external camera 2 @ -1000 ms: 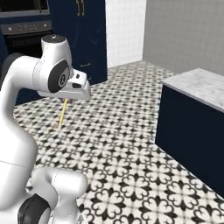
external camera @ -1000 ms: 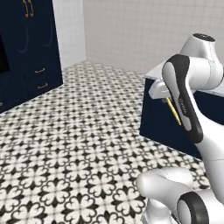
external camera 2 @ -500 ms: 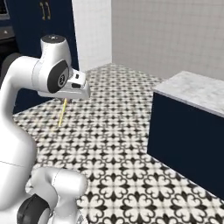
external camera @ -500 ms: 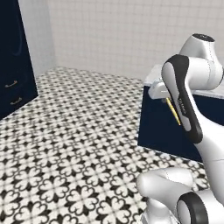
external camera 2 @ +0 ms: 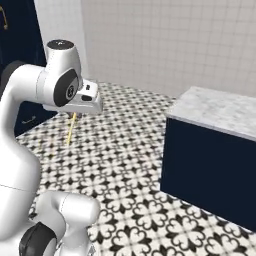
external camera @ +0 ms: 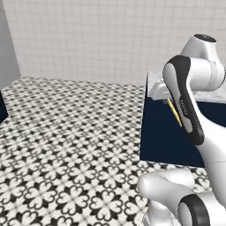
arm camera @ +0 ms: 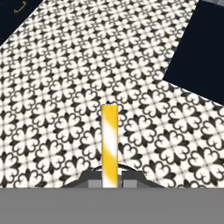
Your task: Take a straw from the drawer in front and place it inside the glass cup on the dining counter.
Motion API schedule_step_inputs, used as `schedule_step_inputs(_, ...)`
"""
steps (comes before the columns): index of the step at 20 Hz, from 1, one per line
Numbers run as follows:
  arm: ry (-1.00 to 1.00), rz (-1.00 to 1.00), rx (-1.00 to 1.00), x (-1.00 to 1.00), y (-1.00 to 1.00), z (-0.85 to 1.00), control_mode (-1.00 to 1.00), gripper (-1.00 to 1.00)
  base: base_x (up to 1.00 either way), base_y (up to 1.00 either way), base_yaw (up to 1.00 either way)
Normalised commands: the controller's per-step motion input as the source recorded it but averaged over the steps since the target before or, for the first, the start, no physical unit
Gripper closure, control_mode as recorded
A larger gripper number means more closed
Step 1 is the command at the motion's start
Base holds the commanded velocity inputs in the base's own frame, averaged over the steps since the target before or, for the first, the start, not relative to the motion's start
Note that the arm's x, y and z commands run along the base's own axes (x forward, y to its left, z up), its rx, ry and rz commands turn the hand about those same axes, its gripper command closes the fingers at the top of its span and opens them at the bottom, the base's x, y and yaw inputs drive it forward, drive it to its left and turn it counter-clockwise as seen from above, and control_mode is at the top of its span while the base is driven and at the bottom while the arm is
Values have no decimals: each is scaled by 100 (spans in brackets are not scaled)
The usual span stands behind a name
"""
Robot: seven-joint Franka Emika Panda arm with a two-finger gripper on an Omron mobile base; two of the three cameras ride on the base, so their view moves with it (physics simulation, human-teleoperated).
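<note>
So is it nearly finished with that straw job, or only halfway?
About halfway, I'd say. Done: the straw is out of its drawer and pinched in the shut gripper, hanging over the patterned floor. In hand: carrying it across the kitchen, with a marbled counter on a navy base ahead. Left: finding the glass cup, which I can't see on that counter, and dropping the straw into it.

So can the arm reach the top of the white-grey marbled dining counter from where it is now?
Probably not yet: the marbled dining counter stands across open patterned floor from the end effector.
</note>
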Motion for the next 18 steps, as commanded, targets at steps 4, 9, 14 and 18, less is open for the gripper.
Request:
schedule_step_inputs(4,0,0,0,0,0,0,100,100,100,75,-43)
schedule_step_inputs(9,0,0,0,0,0,0,100,100,100,87,-44)
schedule_step_inputs(14,0,0,0,0,0,0,100,100,100,86,-44)
schedule_step_inputs(18,0,0,0,0,0,0,100,100,100,88,-45)
